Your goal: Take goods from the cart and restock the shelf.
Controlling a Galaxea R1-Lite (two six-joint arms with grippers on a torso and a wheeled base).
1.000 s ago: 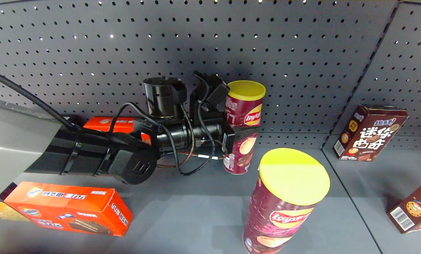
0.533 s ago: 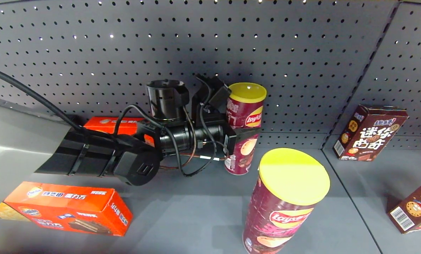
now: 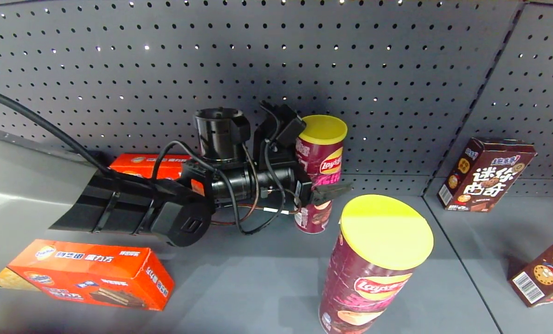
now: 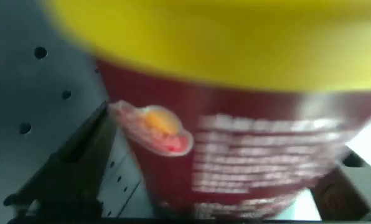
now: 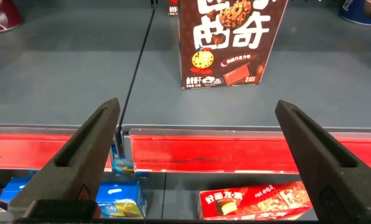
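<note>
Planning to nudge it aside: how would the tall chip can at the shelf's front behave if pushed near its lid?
The chip can stands upright, tall for its width, so a high push would probably tip it, not slide it. Being round, it would likely roll along the shelf once down.

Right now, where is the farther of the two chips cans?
In the head view, the farther chips can stands near the middle, by the pegboard back wall, between the open jaws of the left gripper, behind and left of the nearer can.

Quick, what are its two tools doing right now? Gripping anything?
Left tool: open, set loosely around the far chip can.
Right tool: open, holding nothing.
</note>
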